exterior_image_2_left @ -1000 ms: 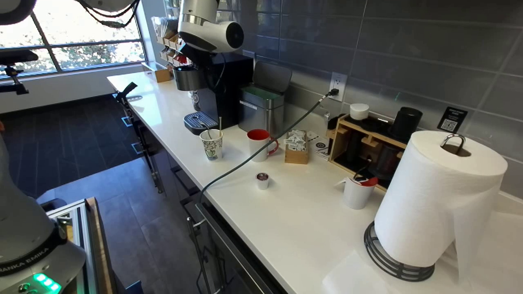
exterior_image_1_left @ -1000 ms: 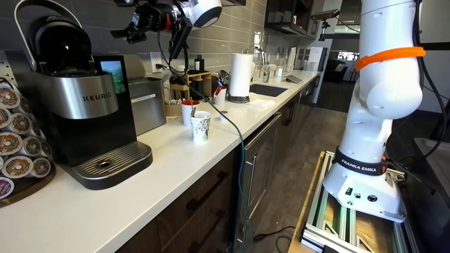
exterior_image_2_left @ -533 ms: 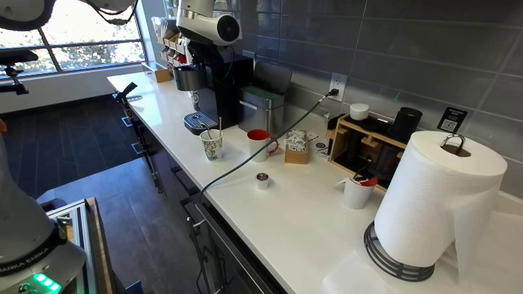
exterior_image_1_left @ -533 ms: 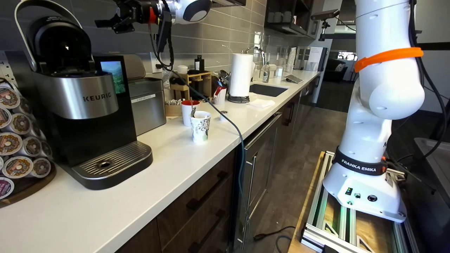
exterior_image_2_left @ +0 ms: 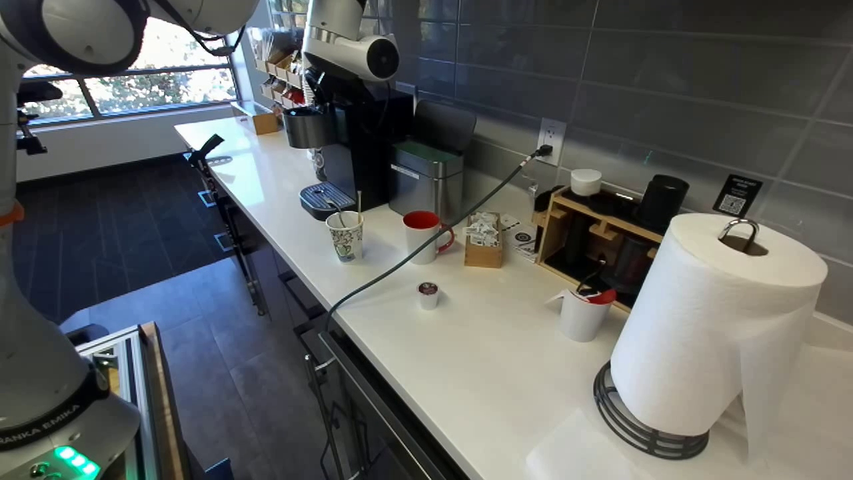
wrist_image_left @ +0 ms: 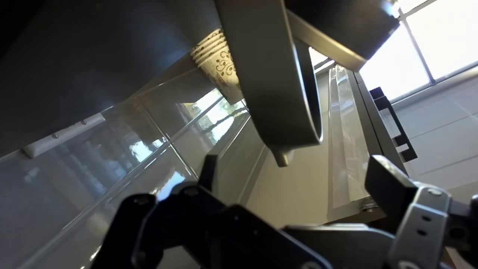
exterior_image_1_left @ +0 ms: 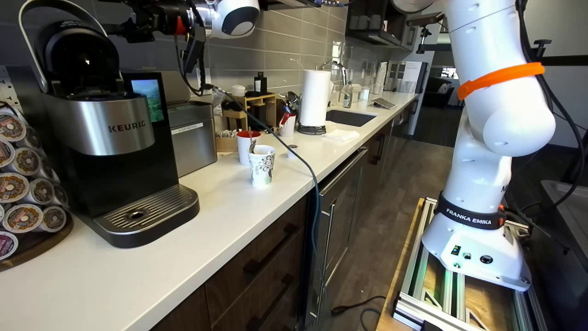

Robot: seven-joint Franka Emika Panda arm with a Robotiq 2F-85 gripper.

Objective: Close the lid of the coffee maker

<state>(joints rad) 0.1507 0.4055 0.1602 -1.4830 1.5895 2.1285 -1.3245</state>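
At far left in an exterior view, K-Cup pods [exterior_image_1_left: 23, 184] are sitting piled on a wooden base [exterior_image_1_left: 50, 250], back from the front edge of the table [exterior_image_1_left: 225, 207]. Just right of them, the Keurig coffee maker [exterior_image_1_left: 128, 171] is standing upright, its slatted drip tray [exterior_image_1_left: 154, 209] pointing toward the front edge. The glossy black domed lid [exterior_image_1_left: 80, 69] is standing raised above the brushed-silver front band [exterior_image_1_left: 92, 128], with a silver handle [exterior_image_1_left: 30, 53] arching over it. The end effector [wrist_image_left: 293, 164] is hovering just right of the lid, near its top; its fingers [wrist_image_left: 388, 183] are standing spread, a wide gap between them in the wrist view. Whether one is touching the handle, I cannot tell. A steel bin [exterior_image_1_left: 193, 138] is standing beside the coffee maker, near the back edge. Farther right, a white mug [exterior_image_1_left: 248, 151] with a red inside is standing behind a patterned paper cup [exterior_image_1_left: 262, 168], which is holding slim utensils [exterior_image_1_left: 252, 146]. A single K-Cup pod [exterior_image_2_left: 428, 300] is sitting to their right, and a dark cable [exterior_image_1_left: 317, 202] is hanging over the front edge. A paper towel roll [exterior_image_1_left: 314, 99] is standing upright beyond.
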